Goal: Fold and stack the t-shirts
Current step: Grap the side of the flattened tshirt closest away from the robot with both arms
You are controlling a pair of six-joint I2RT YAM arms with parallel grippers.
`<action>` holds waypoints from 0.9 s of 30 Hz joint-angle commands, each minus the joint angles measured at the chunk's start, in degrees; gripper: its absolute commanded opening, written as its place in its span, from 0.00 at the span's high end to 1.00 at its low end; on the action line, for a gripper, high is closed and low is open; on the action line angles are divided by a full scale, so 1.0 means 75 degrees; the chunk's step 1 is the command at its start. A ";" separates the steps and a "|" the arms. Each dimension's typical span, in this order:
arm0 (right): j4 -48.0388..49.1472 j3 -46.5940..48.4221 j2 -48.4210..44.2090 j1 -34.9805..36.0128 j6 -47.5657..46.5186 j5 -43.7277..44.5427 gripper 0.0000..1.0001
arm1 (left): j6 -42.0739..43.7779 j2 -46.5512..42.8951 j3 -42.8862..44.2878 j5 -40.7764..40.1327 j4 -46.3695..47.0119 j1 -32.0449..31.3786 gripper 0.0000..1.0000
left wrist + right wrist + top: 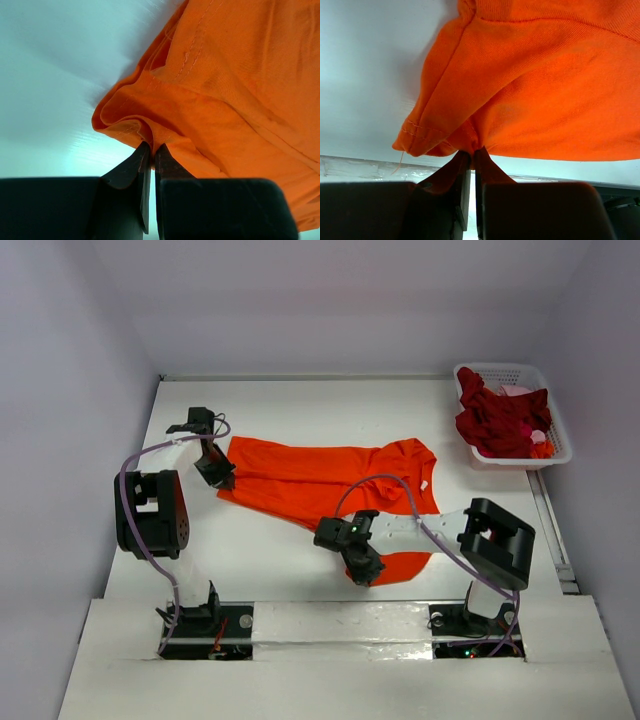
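A bright orange t-shirt (320,480) lies spread across the middle of the white table (280,400), its small white neck label at the right. My left gripper (222,478) is shut on the shirt's left edge; in the left wrist view the hem (130,125) bunches between the black fingertips (142,155). At the shirt's near right corner my right gripper (365,570) is shut on a pinch of orange cloth (470,135) just above the table's front edge. More t-shirts, dark red (500,420) and pale pink (515,391), are heaped in a basket.
The white lattice basket (555,455) stands at the back right corner of the table. A raised rail runs along the table's right side (550,530). Both arm bases sit at the near edge, with purple cables looping over the arms.
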 commanded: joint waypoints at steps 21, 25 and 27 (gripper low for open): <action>-0.0966 0.1025 -0.1243 -0.0927 0.0368 0.0903 1.00 | -0.0015 -0.0496 0.0501 0.0029 -0.0361 0.0061 1.00; -0.1048 0.1177 -0.1361 -0.1324 0.0262 0.0973 1.00 | -0.0015 -0.0508 0.0664 0.0041 -0.0455 0.0061 1.00; -0.1083 0.1236 -0.1408 -0.1558 0.0145 0.1020 1.00 | -0.0015 -0.0520 0.0712 0.0041 -0.0490 0.0061 1.00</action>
